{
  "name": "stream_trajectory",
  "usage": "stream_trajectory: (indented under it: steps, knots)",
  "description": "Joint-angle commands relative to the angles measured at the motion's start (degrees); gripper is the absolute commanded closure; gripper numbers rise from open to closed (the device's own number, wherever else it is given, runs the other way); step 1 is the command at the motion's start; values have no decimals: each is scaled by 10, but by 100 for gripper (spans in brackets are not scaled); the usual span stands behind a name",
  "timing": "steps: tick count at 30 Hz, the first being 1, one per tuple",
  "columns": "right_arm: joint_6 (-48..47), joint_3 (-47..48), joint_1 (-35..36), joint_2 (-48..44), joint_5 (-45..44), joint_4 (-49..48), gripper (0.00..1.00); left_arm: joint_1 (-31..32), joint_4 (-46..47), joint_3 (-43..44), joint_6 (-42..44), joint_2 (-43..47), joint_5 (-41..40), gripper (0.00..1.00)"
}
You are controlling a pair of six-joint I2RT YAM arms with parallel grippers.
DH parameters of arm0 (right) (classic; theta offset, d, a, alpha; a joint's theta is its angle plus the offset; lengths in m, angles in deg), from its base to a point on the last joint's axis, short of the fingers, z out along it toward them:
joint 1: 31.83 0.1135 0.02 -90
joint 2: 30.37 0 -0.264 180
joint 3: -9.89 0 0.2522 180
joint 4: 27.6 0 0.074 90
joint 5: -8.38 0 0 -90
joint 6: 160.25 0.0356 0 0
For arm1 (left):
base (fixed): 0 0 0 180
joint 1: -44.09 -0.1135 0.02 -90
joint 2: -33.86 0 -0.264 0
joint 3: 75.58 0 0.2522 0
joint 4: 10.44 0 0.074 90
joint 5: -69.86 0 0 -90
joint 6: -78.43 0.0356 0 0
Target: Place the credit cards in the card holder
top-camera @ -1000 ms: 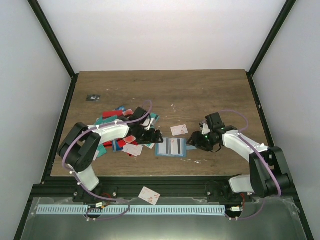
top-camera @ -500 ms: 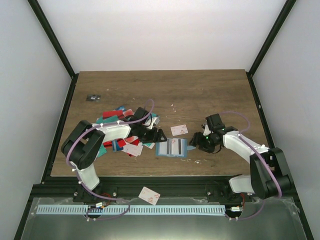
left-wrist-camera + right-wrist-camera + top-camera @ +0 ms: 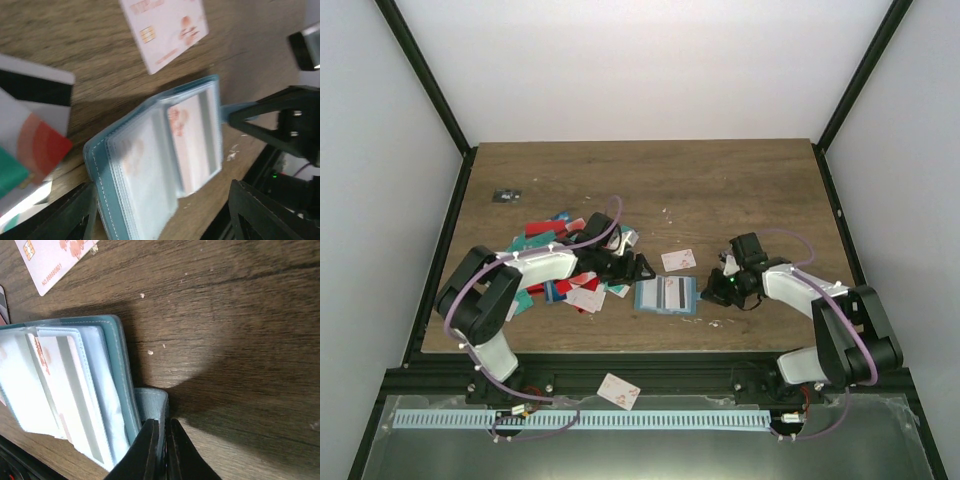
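our right jaws pinch shut on the tab (image 3: 150, 405) of the card holder (image 3: 665, 294) lying open on the table (image 3: 750, 190), our left jaws wide and empty over its other side; we fear the thin tab may slip free.

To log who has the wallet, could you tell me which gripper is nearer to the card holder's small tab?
Right. The right gripper is pinched shut on the tab; the left gripper stands open at the opposite end of the card holder.
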Motion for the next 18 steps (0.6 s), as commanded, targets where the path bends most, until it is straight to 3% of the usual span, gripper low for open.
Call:
stream_trajectory:
  steps: [1,18]
  knots:
    - [-6,-4,1,8,13,-19,99,7,61,0,-44,30,43,27]
    - [-4,-7,2,18,35,-40,99,74,120,52,-106,-31,54,29]
